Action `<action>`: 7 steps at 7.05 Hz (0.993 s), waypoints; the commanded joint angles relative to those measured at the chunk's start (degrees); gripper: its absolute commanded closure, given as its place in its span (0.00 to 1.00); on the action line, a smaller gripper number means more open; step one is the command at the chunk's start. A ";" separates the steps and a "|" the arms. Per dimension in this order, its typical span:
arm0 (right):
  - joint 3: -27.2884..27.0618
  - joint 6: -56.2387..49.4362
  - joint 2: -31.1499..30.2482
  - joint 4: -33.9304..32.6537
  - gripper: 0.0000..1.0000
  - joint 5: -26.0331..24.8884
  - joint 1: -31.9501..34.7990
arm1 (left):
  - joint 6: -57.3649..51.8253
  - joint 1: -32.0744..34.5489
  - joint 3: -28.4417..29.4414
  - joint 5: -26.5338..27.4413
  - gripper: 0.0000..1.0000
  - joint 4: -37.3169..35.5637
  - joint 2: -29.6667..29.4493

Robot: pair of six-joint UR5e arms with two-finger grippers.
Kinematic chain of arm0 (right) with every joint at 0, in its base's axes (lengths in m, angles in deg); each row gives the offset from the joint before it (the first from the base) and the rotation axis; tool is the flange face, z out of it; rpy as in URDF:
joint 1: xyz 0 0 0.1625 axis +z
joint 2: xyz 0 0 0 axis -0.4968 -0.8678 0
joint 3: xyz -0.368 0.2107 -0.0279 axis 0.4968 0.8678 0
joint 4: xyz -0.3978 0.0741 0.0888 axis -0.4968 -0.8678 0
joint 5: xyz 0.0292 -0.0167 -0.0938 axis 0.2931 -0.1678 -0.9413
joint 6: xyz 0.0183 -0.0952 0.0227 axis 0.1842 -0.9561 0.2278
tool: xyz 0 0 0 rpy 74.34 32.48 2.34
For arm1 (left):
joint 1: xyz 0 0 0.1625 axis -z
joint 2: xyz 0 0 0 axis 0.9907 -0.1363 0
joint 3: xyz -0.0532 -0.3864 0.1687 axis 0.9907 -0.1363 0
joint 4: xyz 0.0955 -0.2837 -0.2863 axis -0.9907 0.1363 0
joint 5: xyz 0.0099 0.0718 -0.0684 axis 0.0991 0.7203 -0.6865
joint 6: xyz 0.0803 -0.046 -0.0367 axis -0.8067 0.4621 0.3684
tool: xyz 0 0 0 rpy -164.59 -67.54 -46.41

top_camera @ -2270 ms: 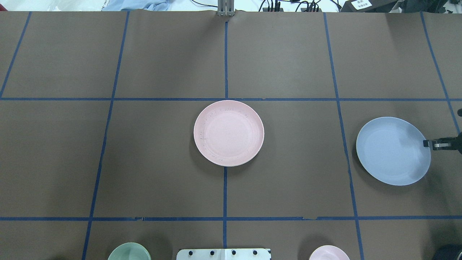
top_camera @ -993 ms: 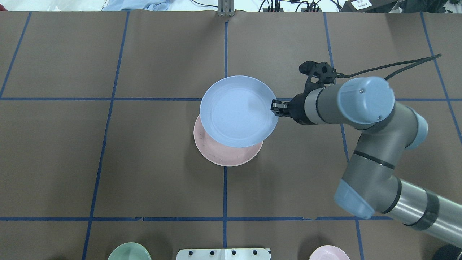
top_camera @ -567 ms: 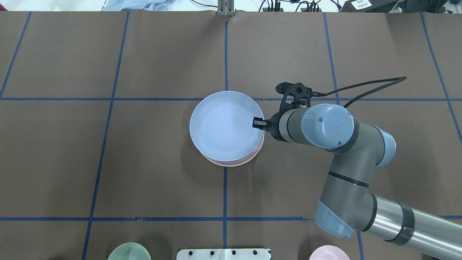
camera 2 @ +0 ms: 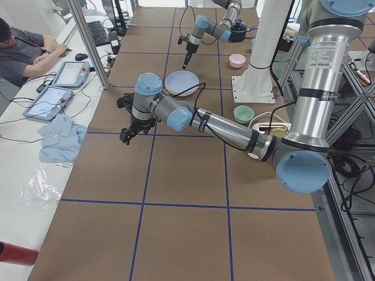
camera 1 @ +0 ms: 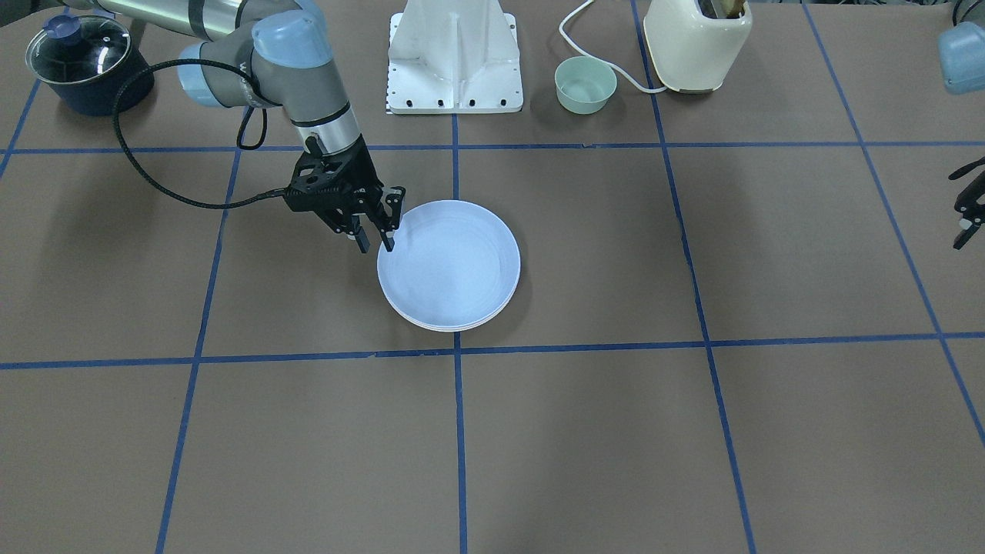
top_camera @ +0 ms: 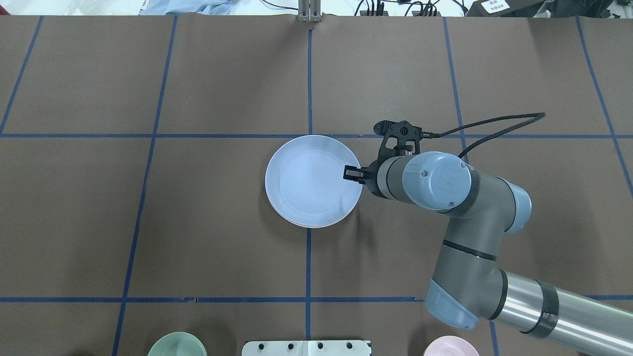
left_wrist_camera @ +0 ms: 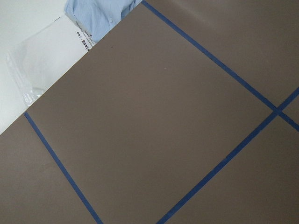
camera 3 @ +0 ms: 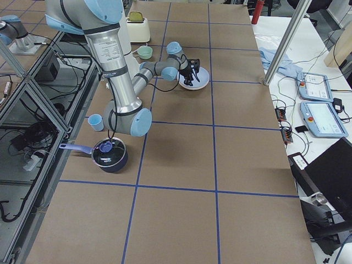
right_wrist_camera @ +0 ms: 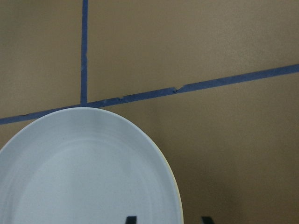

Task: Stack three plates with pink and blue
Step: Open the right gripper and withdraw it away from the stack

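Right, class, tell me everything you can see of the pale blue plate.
The blue plate is round, shallow, matte pale blue, with faint concentric rings. It lies level on the pink plate, whose rim peeks out beneath, at the table's middle. The right gripper is open, its fingers straddling the plate's rim; whether they touch it is unclear.

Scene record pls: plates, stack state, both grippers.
blue plate: on the pink plate, mid table
pink plate: underneath, only a rim sliver shows
cream plate: in no view
right gripper: open, jaws either side of the blue plate's rim
left gripper: far from the plates; open
progress: two of three stacked
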 commanded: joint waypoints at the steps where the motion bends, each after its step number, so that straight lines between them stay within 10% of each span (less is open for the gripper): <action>1: -3.98 -2.58 0.18 -7.86 0.00 1.26 1.95 | 0.00 0.00 0.53 0.00 0.00 -0.09 0.06; 7: -5.16 -48.28 -1.22 -28.70 0.00 30.42 34.69 | -0.44 8.77 7.19 0.44 0.00 -0.96 7.08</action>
